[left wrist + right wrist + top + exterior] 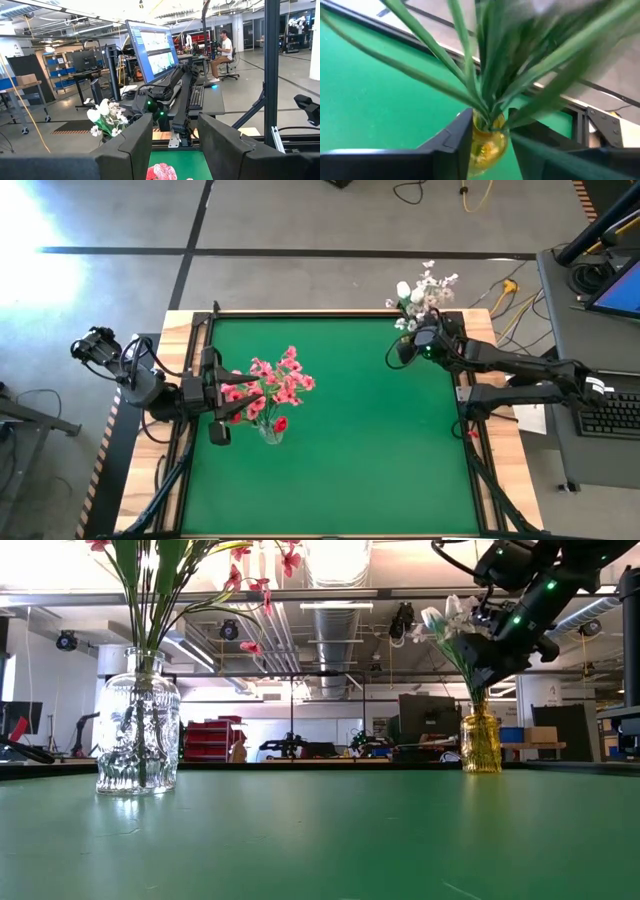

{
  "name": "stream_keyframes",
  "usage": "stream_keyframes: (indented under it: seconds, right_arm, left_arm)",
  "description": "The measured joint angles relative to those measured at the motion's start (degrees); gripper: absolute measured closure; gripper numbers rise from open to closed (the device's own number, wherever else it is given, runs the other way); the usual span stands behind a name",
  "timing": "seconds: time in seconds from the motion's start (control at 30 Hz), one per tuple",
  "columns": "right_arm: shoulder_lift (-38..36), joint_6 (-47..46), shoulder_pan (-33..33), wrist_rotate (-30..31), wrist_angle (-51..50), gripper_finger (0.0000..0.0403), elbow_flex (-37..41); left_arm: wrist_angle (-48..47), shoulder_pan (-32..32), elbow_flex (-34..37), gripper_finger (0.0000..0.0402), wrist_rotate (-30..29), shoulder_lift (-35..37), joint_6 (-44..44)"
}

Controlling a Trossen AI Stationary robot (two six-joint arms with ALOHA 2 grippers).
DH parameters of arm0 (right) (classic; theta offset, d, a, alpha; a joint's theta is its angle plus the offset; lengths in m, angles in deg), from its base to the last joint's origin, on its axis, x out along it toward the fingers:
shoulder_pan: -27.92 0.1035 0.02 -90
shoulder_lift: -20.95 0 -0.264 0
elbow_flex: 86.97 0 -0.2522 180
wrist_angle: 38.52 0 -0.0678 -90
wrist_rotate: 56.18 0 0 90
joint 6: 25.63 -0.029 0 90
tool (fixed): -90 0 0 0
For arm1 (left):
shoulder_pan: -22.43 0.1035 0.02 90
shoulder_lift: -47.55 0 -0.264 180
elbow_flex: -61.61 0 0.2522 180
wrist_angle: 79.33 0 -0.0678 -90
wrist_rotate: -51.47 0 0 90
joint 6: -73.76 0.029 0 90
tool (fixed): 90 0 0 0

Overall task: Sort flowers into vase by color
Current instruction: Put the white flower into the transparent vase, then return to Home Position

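Green table (360,440): 2 vases, right gripper (408,348) between.

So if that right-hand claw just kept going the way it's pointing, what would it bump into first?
Most likely the green stems of the white flowers, right above the yellow vase. The right gripper points down at that bunch, its fingers either side of the vase neck, though exact depth is hard to judge.

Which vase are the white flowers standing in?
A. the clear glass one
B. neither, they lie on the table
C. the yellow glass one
C: the white flowers stand in the yellow vase at the table's far right corner, while the clear vase holds pink and red ones.
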Motion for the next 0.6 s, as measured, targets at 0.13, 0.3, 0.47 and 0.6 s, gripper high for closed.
stream_keyframes:
  seconds: [0.13,0.3,0.47,0.6]
  right_arm:
    - [-1.23,-0.75,0.01,-1.31,-1.82,0.0252,0.0]
    - [-3.84,-1.34,0.12,-5.08,-1.89,0.0221,0.0]
    - [-6.61,-2.41,0.12,-7.62,-2.17,0.0204,-0.02]
    - [-8.9,-4.34,0.12,-9.68,-4.37,0.02,-0.02]
  left_arm:
    - [0.0,0.0,0.02,0.0256,0.0,0.01,-0.01]
    - [0.0,0.0,0.02,0.0256,-0.04,0.01,0.0]
    - [-0.02,0.0,0.02,0.0256,-0.04,0.01,0.0]
    - [-0.04,0.0,0.02,0.0256,-0.07,0.0,0.02]
